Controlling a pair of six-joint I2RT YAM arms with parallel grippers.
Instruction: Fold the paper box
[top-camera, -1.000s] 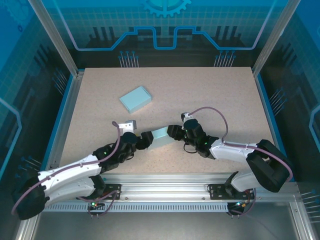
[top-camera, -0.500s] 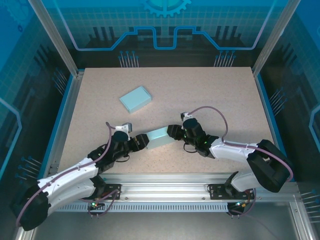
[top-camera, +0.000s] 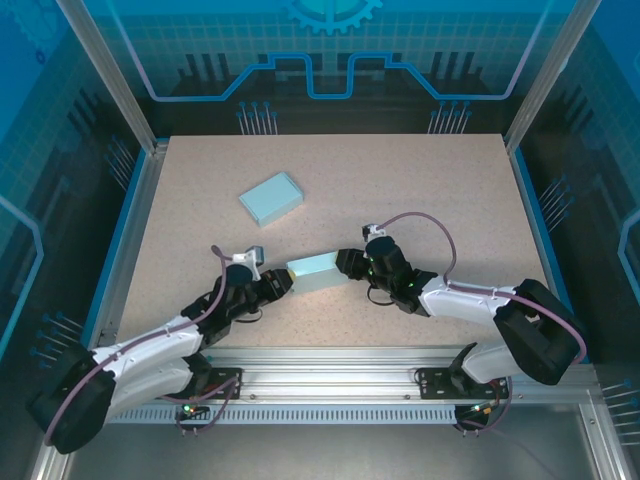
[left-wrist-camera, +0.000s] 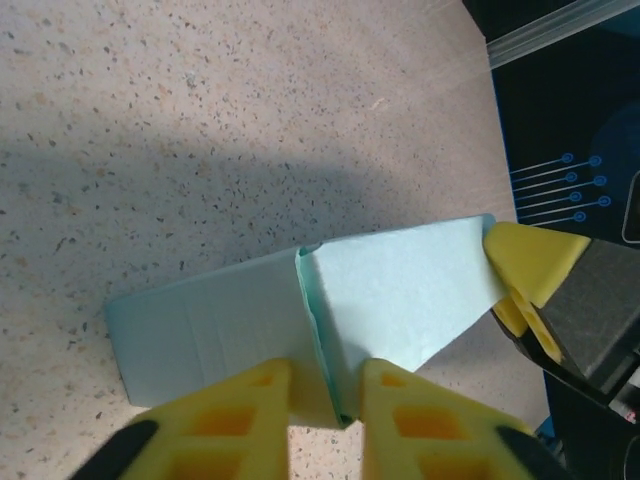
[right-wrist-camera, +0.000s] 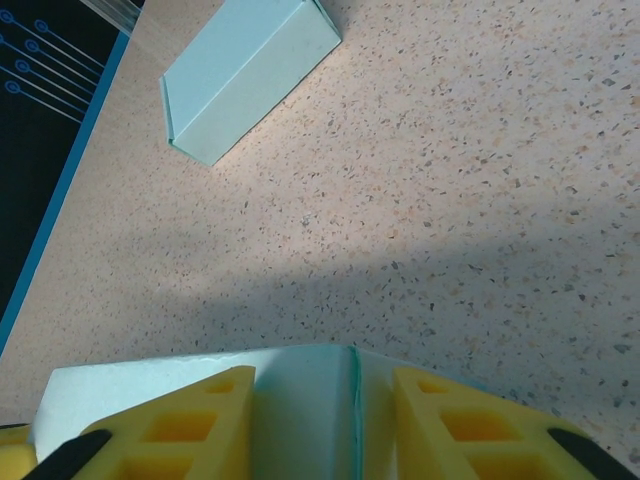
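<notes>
The paper box (top-camera: 313, 270) lies on the table (top-camera: 420, 190) near its near edge, about midway between left and right, with an arm at either end. The left gripper (top-camera: 283, 283) meets its left end; in the left wrist view the yellow fingers (left-wrist-camera: 265, 400) stand close together, pinching the box's near edge where a flap joins the body. The right gripper (top-camera: 345, 265) takes the right end, its jaws wider, and the box wall fills the gap between them. A second box (top-camera: 271, 198), already folded shut, lies farther back and to the left, well apart from both arms. The arms' cables (top-camera: 420, 222) arch above the tabletop.
</notes>
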